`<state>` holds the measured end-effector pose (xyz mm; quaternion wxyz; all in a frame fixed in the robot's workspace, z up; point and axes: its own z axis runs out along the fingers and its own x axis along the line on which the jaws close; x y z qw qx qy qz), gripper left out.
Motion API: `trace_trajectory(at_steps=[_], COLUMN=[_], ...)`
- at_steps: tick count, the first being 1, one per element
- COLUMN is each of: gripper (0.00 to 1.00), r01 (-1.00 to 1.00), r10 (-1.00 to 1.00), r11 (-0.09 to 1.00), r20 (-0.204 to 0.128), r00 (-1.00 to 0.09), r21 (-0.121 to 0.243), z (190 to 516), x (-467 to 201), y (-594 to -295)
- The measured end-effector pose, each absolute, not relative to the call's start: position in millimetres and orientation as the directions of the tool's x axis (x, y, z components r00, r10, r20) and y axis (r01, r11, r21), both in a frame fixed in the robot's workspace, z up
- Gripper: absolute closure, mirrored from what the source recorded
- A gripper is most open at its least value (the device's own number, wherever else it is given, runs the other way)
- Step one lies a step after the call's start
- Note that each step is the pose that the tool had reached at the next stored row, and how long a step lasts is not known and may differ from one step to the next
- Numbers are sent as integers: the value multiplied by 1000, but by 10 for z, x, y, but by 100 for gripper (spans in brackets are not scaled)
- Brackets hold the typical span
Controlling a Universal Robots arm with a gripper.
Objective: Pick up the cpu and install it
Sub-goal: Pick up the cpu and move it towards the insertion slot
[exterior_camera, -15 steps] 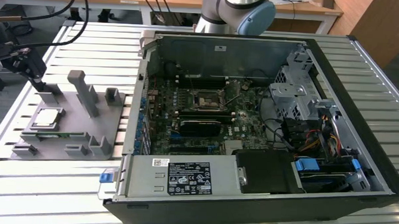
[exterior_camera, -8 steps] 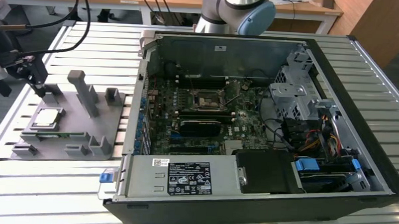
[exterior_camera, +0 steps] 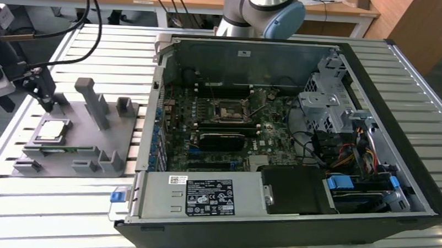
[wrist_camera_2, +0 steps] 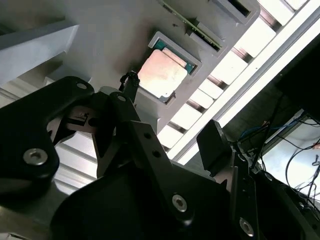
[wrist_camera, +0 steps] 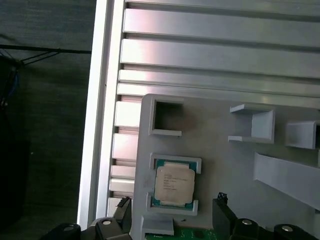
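A slatted aluminium worktop (exterior_camera: pixel 48 212) carries a grey tray (exterior_camera: pixel 87 152). The cpu (wrist_camera: pixel 174 184) lies flat in a square pocket of that tray, with lines of small dark print on its metal top. The gripper (wrist_camera: pixel 172 202) hangs over the tray, its fingers (wrist_camera: pixel 222 210) spread to either side of the chip and apart from it. Beside the tray stands an open computer case (exterior_camera: pixel 276 236), with white printed labels (exterior_camera: pixel 208 196) on its power supply.

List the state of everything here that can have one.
cpu, lying flat in its tray pocket, not gripped.
gripper, open, fingers apart above the cpu.
grey tray, flat on the slatted table, one square pocket empty.
computer case, lying on its side, side panel off, motherboard exposed.
cpu socket, open or latched cannot be told.
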<state>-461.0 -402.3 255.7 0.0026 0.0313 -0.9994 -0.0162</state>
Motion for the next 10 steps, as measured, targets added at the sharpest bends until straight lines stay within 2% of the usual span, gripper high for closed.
trace_trajectory(at_steps=[10], gripper=[26], r01=[-54], r10=[-54], r11=[998], r20=[4], r00=[-999], r21=[29], z=[2429], x=[-4611], y=[-4019])
